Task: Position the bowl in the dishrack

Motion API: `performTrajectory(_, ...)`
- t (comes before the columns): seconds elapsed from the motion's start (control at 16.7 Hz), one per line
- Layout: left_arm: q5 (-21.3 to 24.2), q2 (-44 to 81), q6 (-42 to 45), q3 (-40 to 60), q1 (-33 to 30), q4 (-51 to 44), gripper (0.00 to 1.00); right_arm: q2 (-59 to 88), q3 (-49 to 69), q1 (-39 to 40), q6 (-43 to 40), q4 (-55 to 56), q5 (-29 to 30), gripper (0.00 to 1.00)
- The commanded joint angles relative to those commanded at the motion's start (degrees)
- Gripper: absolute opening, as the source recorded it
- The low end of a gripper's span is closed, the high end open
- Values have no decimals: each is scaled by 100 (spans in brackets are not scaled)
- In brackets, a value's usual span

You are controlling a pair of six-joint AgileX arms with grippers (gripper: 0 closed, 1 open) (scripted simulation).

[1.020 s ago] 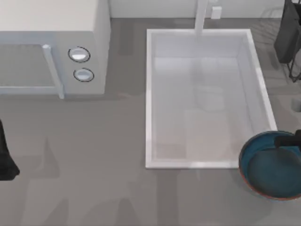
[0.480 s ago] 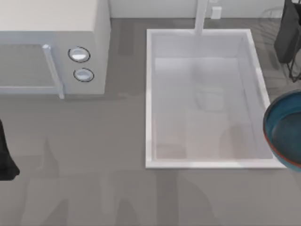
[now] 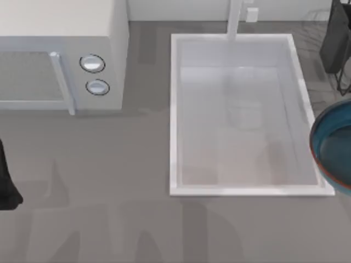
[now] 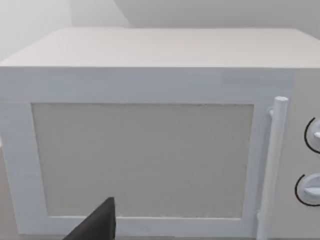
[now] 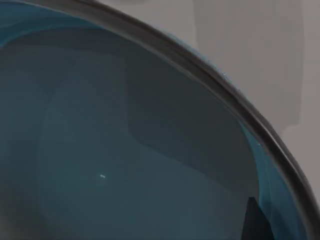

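The glossy teal-blue bowl [image 3: 335, 148] with its reddish rim hangs at the top view's right edge, overlapping the sink's right rim and partly cut off by the picture's border. In the right wrist view the bowl's inside [image 5: 125, 150] and dark rim are very close, with one dark fingertip [image 5: 252, 222] of my right gripper at the rim, shut on it. Thin wires of the dishrack [image 3: 344, 82] show at the far right, beyond the bowl. My left arm [image 3: 6, 183] sits parked at the left edge.
A large white sink basin [image 3: 174, 115] with a tap at its far side takes up the middle right. A white microwave [image 3: 60, 33] stands at the far left and faces the left wrist camera [image 4: 150, 150]. A dark upright object [image 3: 335, 38] stands by the rack.
The bowl has been carried from the sink's front right corner to the right and farther back, now partly out of the top view. The left arm has not moved.
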Motion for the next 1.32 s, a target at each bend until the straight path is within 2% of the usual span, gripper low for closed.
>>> performTrajectory(0.18, 0, 0, 0, 0, 0, 0, 100, -177, -91, -371, -46, 499, -236, 0)
performTrajectory(0.36, 0, 0, 0, 0, 0, 0, 100, -483, -294, -1028, -135, 1508, -673, 0)
performTrajectory(1.02, 0, 0, 0, 0, 0, 0, 100, -2131, -1564, -3931, -828, 7080, -2911, 0)
performTrajectory(1.32, 0, 0, 0, 0, 0, 0, 100, -2646, -1876, -4623, -994, 8174, -3485, 0)
